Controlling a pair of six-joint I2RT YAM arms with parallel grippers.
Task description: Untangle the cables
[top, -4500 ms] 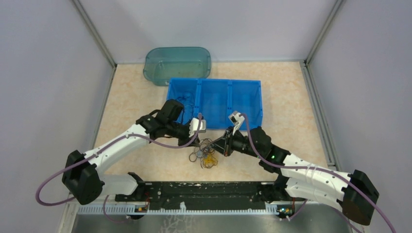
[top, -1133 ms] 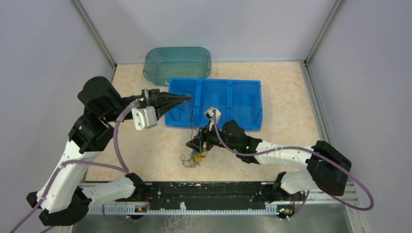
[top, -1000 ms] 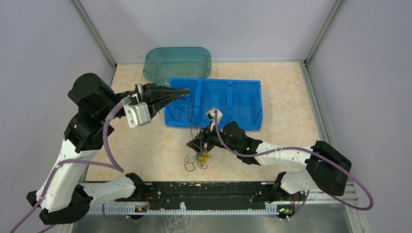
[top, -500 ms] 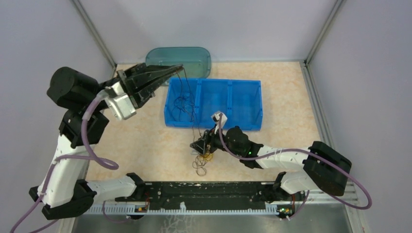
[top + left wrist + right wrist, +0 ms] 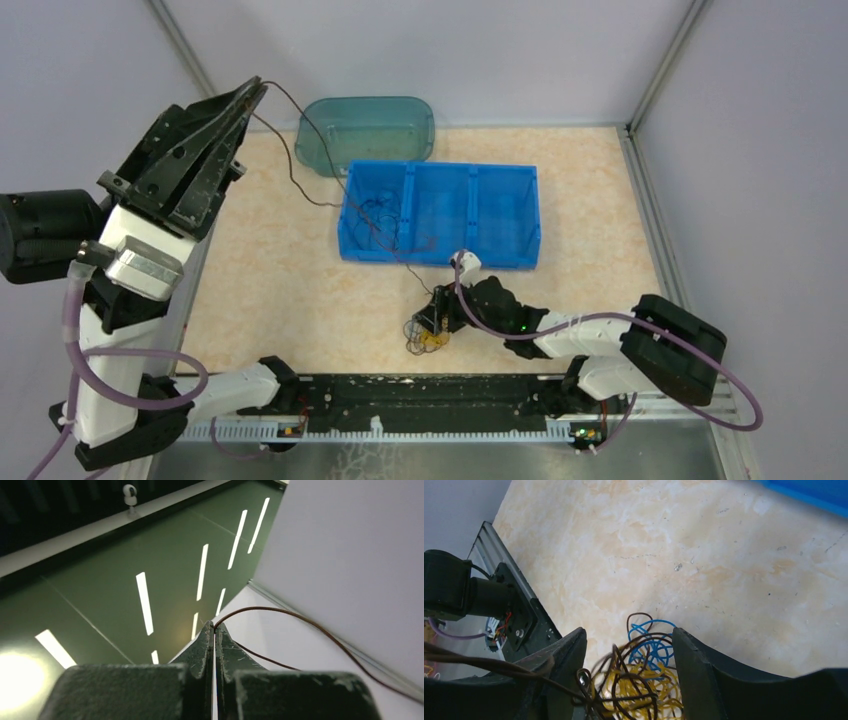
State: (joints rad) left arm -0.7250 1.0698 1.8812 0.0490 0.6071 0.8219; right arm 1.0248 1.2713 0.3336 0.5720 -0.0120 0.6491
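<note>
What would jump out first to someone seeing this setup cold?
The left end effector, raised high at the far left, is shut on a thin brown wire that runs down over the blue bin toward the front. There the right end effector sits low, open around a tangle of yellow, blue and brown cables.

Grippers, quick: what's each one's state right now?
Left gripper: shut on the brown cable, raised high.
Right gripper: open, jaws straddling the cable clump.

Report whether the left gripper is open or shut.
Shut. In the left wrist view the left gripper shows fingertips pressed together, pinching a brown cable.
</note>
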